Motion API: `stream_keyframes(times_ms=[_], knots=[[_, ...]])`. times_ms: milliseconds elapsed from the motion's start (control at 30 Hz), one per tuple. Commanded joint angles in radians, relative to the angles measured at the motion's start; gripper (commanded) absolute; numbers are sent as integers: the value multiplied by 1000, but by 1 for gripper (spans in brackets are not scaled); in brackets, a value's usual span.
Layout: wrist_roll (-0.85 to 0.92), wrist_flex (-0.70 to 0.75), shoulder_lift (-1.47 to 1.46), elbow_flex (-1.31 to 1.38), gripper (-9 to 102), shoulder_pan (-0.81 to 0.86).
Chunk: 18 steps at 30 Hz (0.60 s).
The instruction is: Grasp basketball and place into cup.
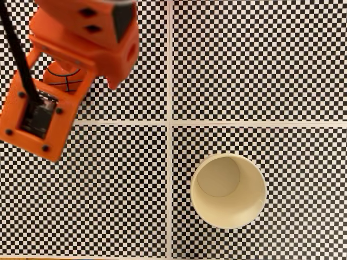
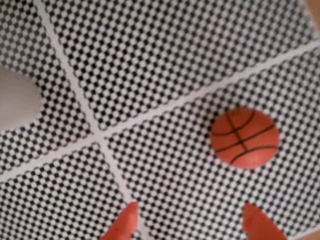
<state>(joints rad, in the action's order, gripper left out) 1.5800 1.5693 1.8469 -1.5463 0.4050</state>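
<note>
Four checkered panels, split by pale cross lines, make up the checkered mat (image 1: 260, 59) that carries everything, and largest above it is the orange arm (image 1: 65, 59), which in the fixed view hangs over the mat's upper left corner. Next in size, the cup (image 1: 228, 190) stands upright and open in the lower right panel, just below the horizontal line and well apart from the arm; in the wrist view it shows as a blurred pale shape at the left edge (image 2: 17, 97). Smaller, the basketball (image 1: 64, 81) lies on the mat in the upper left panel, mostly covered by the arm in the fixed view, plain and free in the wrist view (image 2: 244, 136). Smallest, the two orange fingertips (image 2: 125, 225) of the gripper (image 2: 192, 222) enter that view from the bottom edge, spread wide with nothing between them; the ball sits just beyond them, nearer the right-hand tip, not touched. I judge the step in hand to be the approach to the grasp, with none of the carrying done. The next move likely calls for shifting toward the ball to centre it between the tips, descending around it, then closing before lifting toward the cup.
</note>
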Motion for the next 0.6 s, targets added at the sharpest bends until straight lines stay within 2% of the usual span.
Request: stream_keyframes(times_ms=[0,400,500,567], knots=[[-14,-3,-40,15,32,44],[9,2,-239,147,51,143],[31,-8,-249,153,50,152],[35,-8,-256,155,54,153]])
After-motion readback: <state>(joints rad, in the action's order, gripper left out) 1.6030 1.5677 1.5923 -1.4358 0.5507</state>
